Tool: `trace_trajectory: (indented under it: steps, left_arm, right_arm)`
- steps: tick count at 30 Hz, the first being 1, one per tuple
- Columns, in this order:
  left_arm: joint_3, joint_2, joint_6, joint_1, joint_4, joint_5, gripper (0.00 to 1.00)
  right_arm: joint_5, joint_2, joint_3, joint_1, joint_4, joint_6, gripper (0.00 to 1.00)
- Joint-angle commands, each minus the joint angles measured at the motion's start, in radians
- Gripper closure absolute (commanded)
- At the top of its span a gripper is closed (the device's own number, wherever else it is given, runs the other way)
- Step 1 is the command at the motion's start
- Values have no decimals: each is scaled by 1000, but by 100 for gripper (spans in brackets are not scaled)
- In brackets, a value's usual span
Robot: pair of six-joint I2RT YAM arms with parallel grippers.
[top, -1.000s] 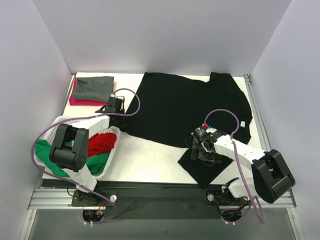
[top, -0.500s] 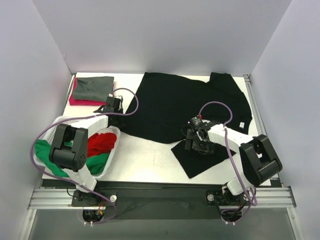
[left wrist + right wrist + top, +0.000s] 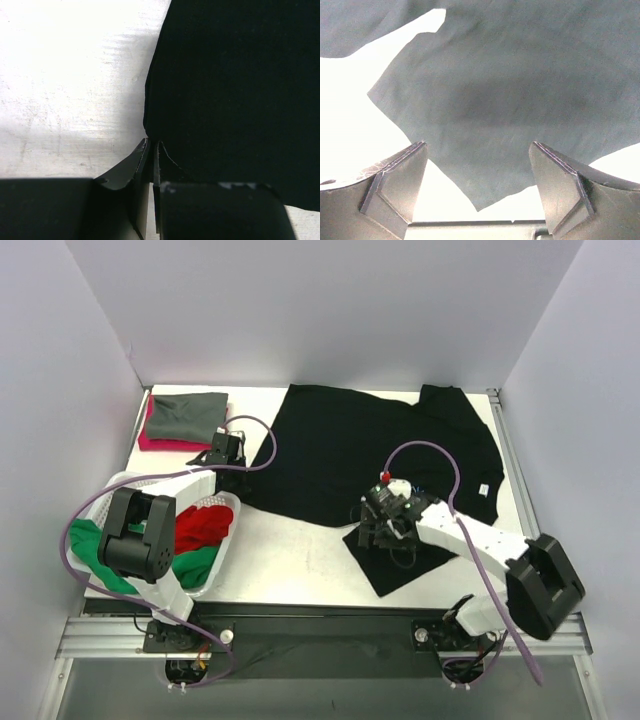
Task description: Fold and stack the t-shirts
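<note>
While the left gripper clamps the black t-shirt, the right gripper — jaws apart — could miss the near sleeve by closing shallow.

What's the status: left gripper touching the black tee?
Touching. Left wrist view: edge of the black tee is pinched in the left gripper, jaws nearly shut.

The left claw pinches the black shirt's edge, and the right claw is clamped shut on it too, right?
Not quite: the right gripper stands open, jaws spread above the black t-shirt, as the right wrist view shows. The left gripper does pinch its edge.
</note>
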Motion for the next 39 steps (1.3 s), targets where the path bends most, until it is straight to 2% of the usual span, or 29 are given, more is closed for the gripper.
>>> trace_trajectory:
  steps: [1, 4, 9, 22, 25, 28, 29, 31, 39]
  left_arm:
    - [9, -31, 9, 7, 41, 3, 100]
    - [7, -34, 10, 8, 38, 0, 100]
    - [4, -36, 10, 10, 36, -1, 100]
    - [-4, -54, 12, 13, 24, -9, 100]
    - [-7, -59, 10, 13, 23, -12, 100]
    - [-5, -67, 12, 13, 16, -12, 100]
    - [-5, -70, 12, 13, 15, -14, 100]
    - [-4, -79, 12, 13, 13, -15, 100]
    - [-11, -128, 10, 14, 1, -17, 100]
  right_arm:
    - [94, -83, -36, 132, -129, 129, 15]
    - [103, -97, -91, 235, -166, 224, 20]
    - [104, -62, -140, 347, -197, 336, 35]
    - [127, 1, -135, 390, -181, 367, 51]
    - [112, 1, -158, 390, -161, 367, 60]
    - [100, -11, -174, 393, -155, 370, 80]
    - [95, -17, -181, 395, -155, 372, 92]
    - [85, -38, -186, 398, -160, 375, 100]
    - [121, -110, -128, 496, -313, 445, 100]
